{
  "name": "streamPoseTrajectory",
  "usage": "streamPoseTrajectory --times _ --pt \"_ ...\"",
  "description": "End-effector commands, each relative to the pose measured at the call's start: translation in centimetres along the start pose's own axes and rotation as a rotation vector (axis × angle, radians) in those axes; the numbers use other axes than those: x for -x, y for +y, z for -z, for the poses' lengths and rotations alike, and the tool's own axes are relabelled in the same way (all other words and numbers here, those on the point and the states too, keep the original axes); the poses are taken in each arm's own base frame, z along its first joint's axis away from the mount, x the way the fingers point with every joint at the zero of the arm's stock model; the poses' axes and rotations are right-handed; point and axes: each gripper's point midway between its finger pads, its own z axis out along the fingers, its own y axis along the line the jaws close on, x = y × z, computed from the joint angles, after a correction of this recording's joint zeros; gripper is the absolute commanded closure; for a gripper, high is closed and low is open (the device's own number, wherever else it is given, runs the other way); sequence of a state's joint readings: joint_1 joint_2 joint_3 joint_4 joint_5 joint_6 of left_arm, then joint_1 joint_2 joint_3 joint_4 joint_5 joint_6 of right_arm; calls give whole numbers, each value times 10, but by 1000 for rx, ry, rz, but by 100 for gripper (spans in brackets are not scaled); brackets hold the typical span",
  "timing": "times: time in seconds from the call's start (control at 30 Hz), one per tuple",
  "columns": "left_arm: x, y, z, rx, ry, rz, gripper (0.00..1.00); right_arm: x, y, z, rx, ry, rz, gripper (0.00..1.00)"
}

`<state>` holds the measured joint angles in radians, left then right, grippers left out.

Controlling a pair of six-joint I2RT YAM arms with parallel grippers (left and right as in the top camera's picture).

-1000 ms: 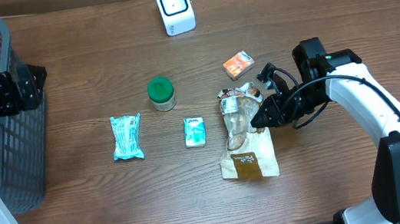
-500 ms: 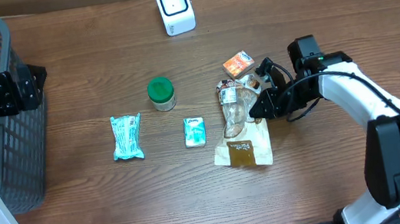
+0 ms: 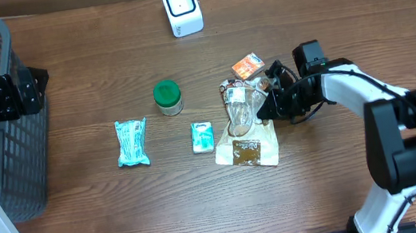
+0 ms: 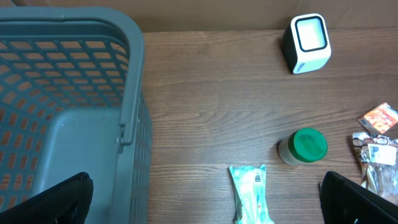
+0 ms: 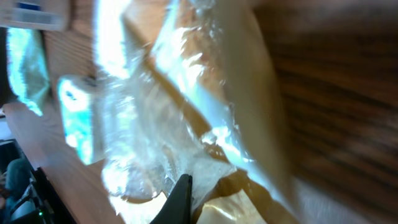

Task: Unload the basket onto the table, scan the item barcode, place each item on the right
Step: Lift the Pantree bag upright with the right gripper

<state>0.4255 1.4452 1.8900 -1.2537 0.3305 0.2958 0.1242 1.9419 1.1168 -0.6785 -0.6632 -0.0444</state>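
The item, a clear and tan plastic snack bag (image 3: 244,132), lies right of the table's centre with its upper end raised. My right gripper (image 3: 264,111) is shut on the bag's right edge. In the right wrist view the dark fingers (image 5: 180,198) pinch crinkled clear film of the bag (image 5: 186,106). A white barcode scanner (image 3: 181,7) stands at the far edge, also seen as the scanner (image 4: 308,42) in the left wrist view. My left gripper (image 4: 205,208) hangs open and empty beside the basket at far left. No barcode on the bag can be made out.
A grey mesh basket (image 3: 18,170) fills the left edge. A green-lidded jar (image 3: 167,95), a teal packet (image 3: 132,142), a small teal box (image 3: 203,136) and an orange box (image 3: 247,66) lie around the bag.
My right gripper has moved down and to the left, pulling the bag with it; the bag has slid left and bunched up. The left arm has stayed still.
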Motion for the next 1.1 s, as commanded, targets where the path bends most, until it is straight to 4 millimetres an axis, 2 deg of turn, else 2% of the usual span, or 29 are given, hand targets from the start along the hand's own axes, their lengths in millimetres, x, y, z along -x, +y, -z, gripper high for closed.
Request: streamPoseTrajectory --times 0.0,0.1,0.13,0.2,0.27,0.47,0.7,0.8,0.9,1.07 --pt "-1 -2 -3 -19 3 -16 0 -6 -7 -12 19 30 -45 93" --pt "-1 -2 -3 -19 3 -16 0 -6 -4 -16 56 33 -49 87" --pt "-1 -2 -3 -19 3 -16 0 -5 -4 -17 64 32 -48 79" --pt "-1 -2 -3 -19 3 -16 1 -3 -1 -17 77 25 -49 70" --pt "-1 -2 -3 -19 3 -16 0 0 -1 -17 80 14 -67 64" --pt "-1 -2 -3 -19 3 -16 1 4 13 -33 111 -13 -89 59" --pt "-1 -2 -3 -19 3 -16 0 -6 28 -65 127 8 -97 58" --pt "-1 -2 -3 -19 3 -16 1 -11 25 -81 126 33 -127 60" --pt "-1 -2 -3 -19 3 -16 1 -17 18 -94 122 59 -165 76" --pt "-1 -2 -3 -19 3 -16 0 -13 25 -95 176 55 -173 96"
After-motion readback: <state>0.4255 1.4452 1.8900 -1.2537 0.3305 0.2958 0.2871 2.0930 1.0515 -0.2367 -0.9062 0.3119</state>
